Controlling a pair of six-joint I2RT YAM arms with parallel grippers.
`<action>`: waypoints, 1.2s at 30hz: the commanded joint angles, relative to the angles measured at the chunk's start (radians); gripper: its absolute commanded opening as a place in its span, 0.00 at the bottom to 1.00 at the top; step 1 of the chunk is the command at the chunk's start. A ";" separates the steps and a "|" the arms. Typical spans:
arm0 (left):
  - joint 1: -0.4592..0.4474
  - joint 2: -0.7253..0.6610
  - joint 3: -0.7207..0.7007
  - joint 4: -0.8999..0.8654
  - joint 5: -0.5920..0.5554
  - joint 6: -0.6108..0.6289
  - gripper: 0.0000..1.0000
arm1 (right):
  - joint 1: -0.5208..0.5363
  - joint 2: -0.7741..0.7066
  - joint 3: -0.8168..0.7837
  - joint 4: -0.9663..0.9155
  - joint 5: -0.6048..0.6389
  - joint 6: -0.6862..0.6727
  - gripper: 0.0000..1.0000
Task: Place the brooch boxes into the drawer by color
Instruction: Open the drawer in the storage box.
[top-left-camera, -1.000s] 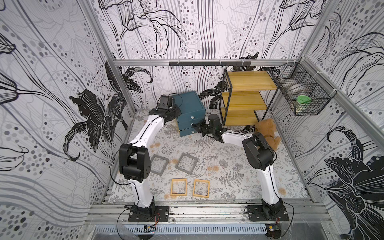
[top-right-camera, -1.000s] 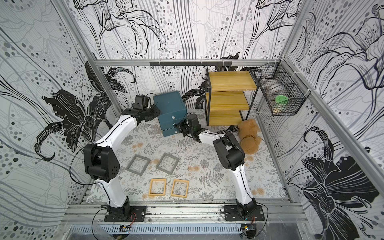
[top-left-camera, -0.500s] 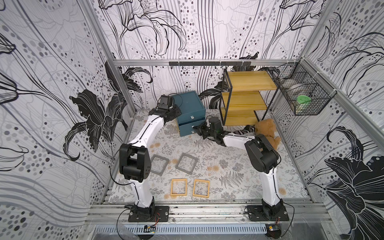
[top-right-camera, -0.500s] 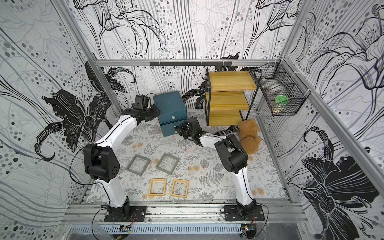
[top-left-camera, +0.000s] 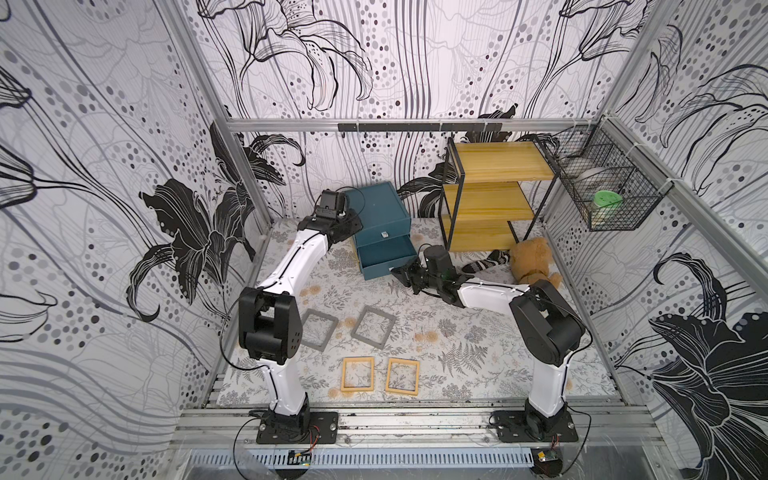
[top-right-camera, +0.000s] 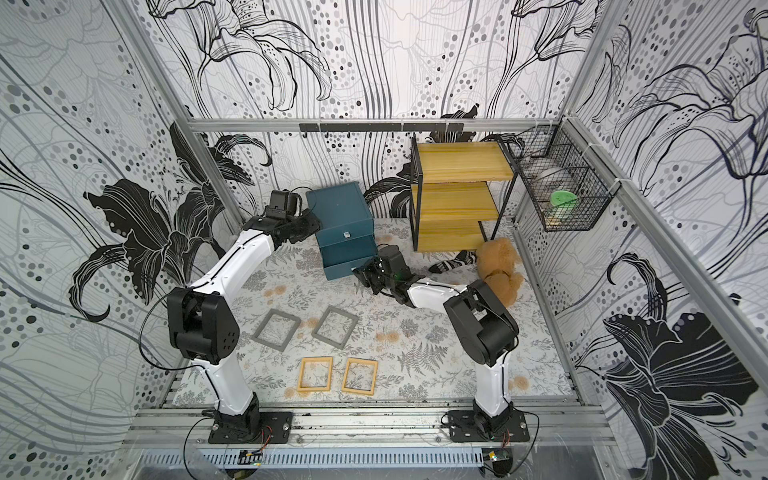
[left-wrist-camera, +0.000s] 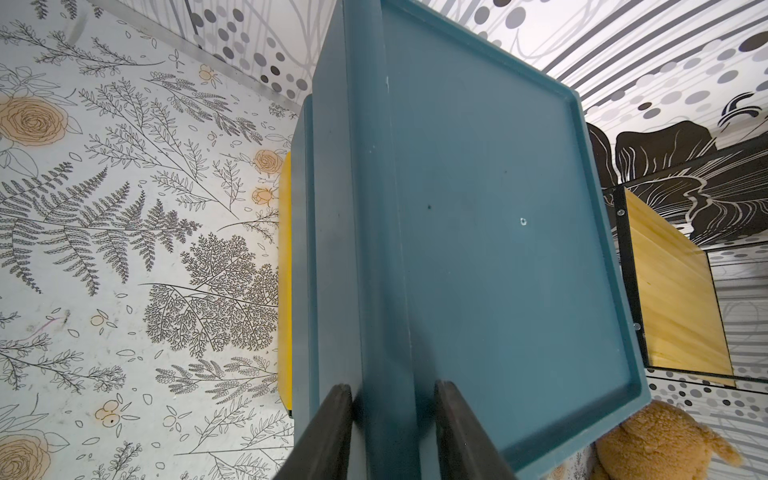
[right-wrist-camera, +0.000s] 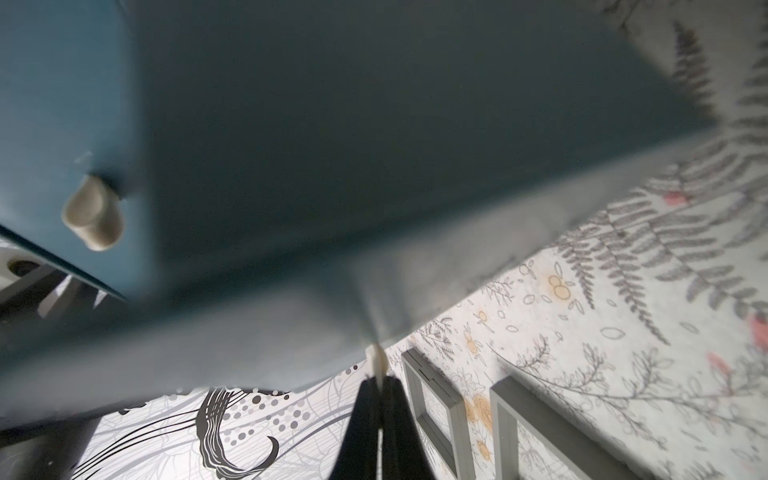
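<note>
Floral matting (top-left-camera: 457, 332) carried four brooch boxes (top-left-camera: 358, 374), none stowed; the left gripper (left-wrist-camera: 392, 395) clamped the chest (left-wrist-camera: 498, 228) by its edge, probably steadying it, while the right gripper (right-wrist-camera: 376, 384) pinched the pull (right-wrist-camera: 376, 359) of the open drawer (top-left-camera: 386, 253).

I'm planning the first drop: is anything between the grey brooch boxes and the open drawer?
Nothing visible blocks it: bare mat lies between the grey brooch boxes and the open drawer; the right gripper holds its pull.

Lily-patterned walls (top-left-camera: 415, 62), fern-print floor (top-left-camera: 465, 345), yellow shelf rack (top-left-camera: 498, 162).
</note>
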 joint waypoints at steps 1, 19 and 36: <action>-0.007 -0.005 -0.006 -0.012 0.006 0.004 0.37 | 0.014 -0.059 -0.038 -0.047 -0.009 0.004 0.00; -0.008 -0.005 0.006 -0.015 0.003 0.004 0.37 | 0.030 -0.189 -0.132 -0.169 -0.001 -0.006 0.00; -0.007 -0.019 0.009 -0.021 0.012 0.003 0.38 | 0.027 -0.176 -0.082 -0.213 0.008 -0.078 0.29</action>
